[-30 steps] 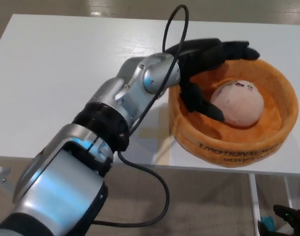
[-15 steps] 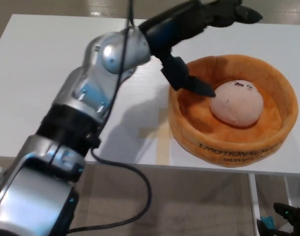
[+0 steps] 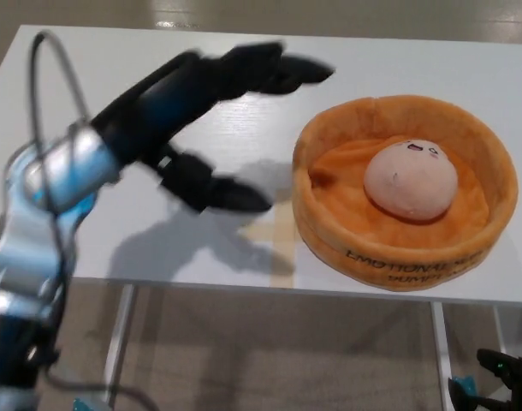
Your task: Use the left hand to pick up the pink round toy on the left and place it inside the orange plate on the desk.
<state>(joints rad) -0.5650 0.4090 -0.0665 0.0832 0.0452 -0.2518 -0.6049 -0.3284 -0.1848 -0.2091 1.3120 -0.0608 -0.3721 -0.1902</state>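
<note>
My left hand (image 3: 214,128) has pulled back from the plate (image 3: 389,248), fingers (image 3: 282,73) apart; the toy (image 3: 412,181) lies inside, placed.

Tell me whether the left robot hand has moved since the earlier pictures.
Yes. The left robot hand has pulled back toward picture left, away from the orange plate, and is now open over the white desk. The pink toy lies in the plate.

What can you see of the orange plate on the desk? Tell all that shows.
The orange plate is a round, soft plush dish with a high padded wall and dark lettering on its front side. It sits flat at the right front of the white desk. The pink round toy lies inside, on its creased floor. The left robot hand, open, is off to its left, clear of the rim.
</note>
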